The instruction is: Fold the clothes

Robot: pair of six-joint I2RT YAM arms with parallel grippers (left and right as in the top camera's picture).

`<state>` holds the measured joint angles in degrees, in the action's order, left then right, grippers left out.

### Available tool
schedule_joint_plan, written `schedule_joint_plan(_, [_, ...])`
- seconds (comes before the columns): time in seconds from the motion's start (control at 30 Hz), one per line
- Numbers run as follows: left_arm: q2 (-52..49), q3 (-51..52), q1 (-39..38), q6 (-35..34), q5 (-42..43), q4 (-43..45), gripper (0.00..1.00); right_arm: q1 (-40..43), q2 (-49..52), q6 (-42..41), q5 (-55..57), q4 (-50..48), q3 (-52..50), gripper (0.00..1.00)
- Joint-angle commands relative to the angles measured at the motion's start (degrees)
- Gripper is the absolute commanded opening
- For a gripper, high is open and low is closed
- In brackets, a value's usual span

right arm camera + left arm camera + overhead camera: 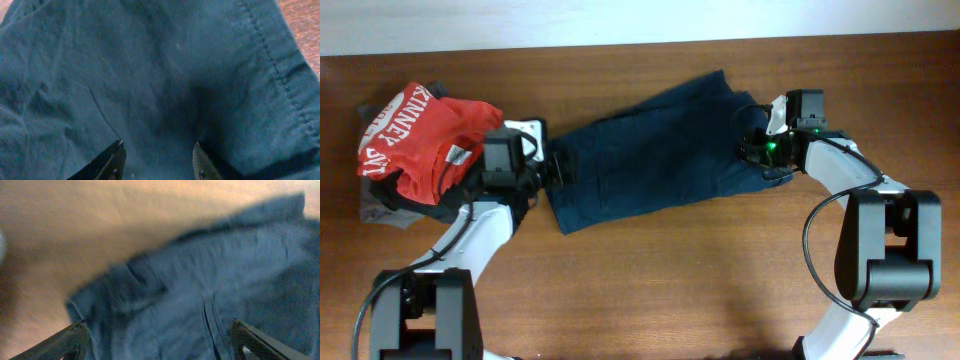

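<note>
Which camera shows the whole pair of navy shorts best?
Overhead. The shorts lie spread on the table, nearly their whole outline in view. The left wrist view shows only a blurred end with a seam; the right wrist view shows close-up fabric and a stitched hem.

Navy shorts (150, 75) filling the view, stitched hem (281, 75) at right, fingers (112, 162) parted over cloth, table (306, 20) top right.

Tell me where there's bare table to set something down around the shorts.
The widest bare wood lies on the robot's side of the shorts. A thinner strip runs along the far edge behind them. Crowded: the left, where the red shirt is heaped beside the left pincer, and the shorts' right end under the right pincer.
</note>
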<state>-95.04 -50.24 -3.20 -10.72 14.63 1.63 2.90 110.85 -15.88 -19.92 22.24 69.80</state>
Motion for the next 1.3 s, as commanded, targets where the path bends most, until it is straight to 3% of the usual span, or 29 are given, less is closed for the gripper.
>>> schedule_joint_plan(0.0, [-0.07,-1.79,1.97,-0.28,0.59,2.78,0.84,-0.26,0.44,0.63,1.16,0.63,0.50,0.48])
schedule_joint_plan(0.2, [-4.68,-1.79,2.14,0.22,2.12,7.15,0.84,-0.26,0.44,0.63,1.14,1.40,0.50,0.50])
schedule_joint_plan(0.3, [-8.87,-2.05,2.25,1.18,3.72,11.67,0.77,-0.26,0.44,0.63,1.14,1.86,0.50,0.50])
schedule_joint_plan(0.37, [-10.69,-2.36,2.27,1.44,3.65,13.46,0.65,-0.26,0.44,0.63,1.14,2.49,0.50,0.50])
schedule_joint_plan(0.47, [-11.78,-2.51,2.25,1.42,4.79,14.60,0.35,-0.26,0.44,0.63,1.14,3.78,0.50,0.50])
schedule_joint_plan(0.63, [-10.75,-3.39,3.04,1.42,10.10,14.03,0.00,-0.26,0.44,0.63,1.14,4.15,0.50,0.49])
schedule_joint_plan(0.8, [-3.43,-4.09,3.17,1.44,8.85,6.62,0.01,-0.26,0.44,0.63,1.18,5.07,0.50,0.49])
schedule_joint_plan(0.93, [1.88,-4.09,3.17,1.46,-0.74,-4.52,0.00,-0.26,0.44,0.63,1.53,5.05,0.50,0.50])
schedule_joint_plan(1.27, [1.60,-4.09,3.17,2.71,-14.47,-14.43,0.02,-0.26,0.44,0.63,2.64,5.07,0.50,0.50])
